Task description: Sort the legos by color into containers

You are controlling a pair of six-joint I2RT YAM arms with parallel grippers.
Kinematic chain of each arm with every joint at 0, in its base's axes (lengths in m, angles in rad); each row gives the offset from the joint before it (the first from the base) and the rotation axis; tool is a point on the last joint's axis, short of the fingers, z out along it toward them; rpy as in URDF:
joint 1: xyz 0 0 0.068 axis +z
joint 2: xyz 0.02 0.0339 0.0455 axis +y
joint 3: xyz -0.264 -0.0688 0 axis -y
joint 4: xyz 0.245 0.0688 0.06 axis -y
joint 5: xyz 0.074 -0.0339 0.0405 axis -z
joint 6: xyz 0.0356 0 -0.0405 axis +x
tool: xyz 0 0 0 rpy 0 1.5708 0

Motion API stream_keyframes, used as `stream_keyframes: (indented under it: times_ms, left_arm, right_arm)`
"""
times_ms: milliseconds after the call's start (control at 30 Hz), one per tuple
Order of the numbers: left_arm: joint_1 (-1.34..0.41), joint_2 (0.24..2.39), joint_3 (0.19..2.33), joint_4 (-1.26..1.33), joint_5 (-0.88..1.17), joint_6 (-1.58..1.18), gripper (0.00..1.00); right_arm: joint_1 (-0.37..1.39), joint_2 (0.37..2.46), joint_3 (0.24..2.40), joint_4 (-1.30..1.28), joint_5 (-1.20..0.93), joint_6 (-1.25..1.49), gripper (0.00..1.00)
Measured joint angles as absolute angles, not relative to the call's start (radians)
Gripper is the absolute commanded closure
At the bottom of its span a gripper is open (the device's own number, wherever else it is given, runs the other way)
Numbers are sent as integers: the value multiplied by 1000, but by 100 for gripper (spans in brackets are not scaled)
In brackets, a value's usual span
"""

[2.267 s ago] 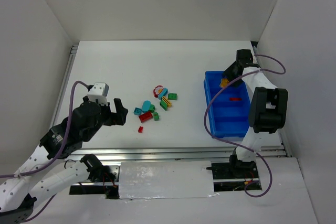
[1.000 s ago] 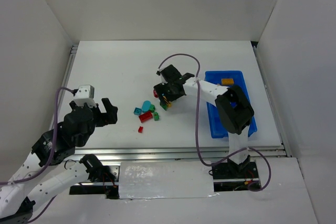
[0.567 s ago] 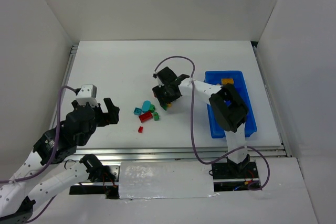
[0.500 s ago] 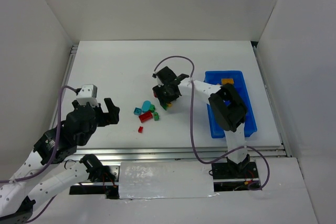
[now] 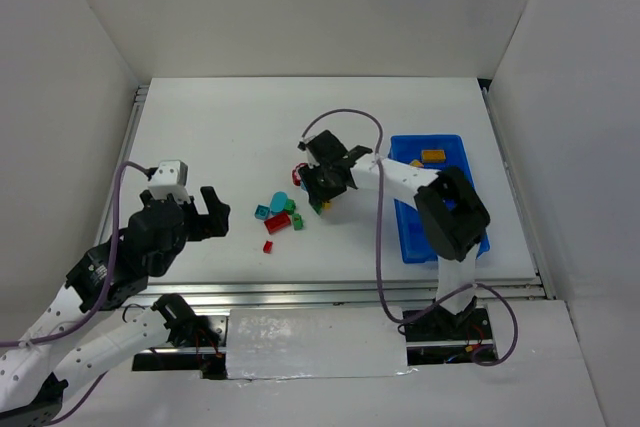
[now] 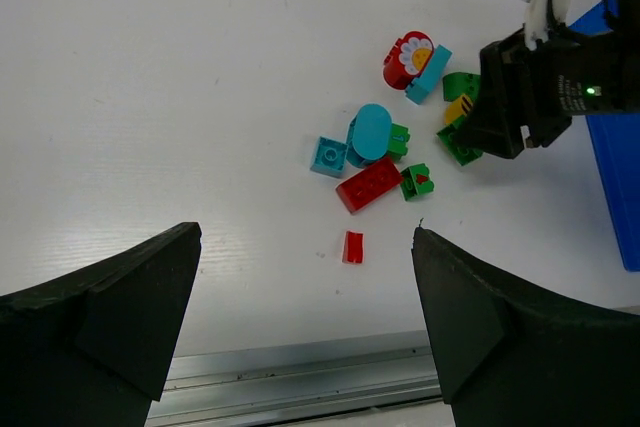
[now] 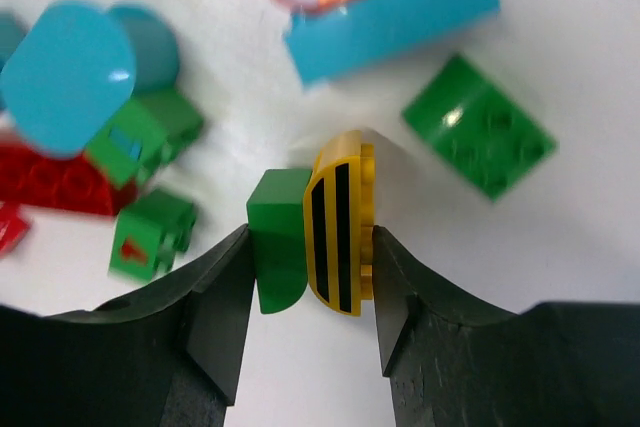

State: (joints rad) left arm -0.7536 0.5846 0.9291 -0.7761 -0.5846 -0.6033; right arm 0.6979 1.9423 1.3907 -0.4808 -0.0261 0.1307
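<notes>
Yellow striped brick (image 7: 340, 237) and abutting green piece (image 7: 277, 242) pinched by right gripper (image 7: 310, 234), cyan brick (image 7: 395, 17) just beyond; jaws narrower than a second ago. Left gripper (image 6: 305, 235) splayed.

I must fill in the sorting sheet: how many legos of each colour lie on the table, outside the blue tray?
Red legos: 3
Cyan legos: 3
Green legos: 4
Yellow lego: 1
Total: 11
</notes>
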Motion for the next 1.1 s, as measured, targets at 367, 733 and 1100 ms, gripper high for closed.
stream_keyframes:
  times_ms: [367,733,1100]
  left_arm:
    - [-754,594,730,-470,-301,-905,1]
    - [-776,862,648,1,96,-1060,6]
    - [-808,933,632,154,172,-1108,30]
  right_arm:
    - [877,1226,932,-237,-177,163,100]
    - [947,951,795,-202,-161,220,100]
    - [959,934,795,-195,-91,252,100]
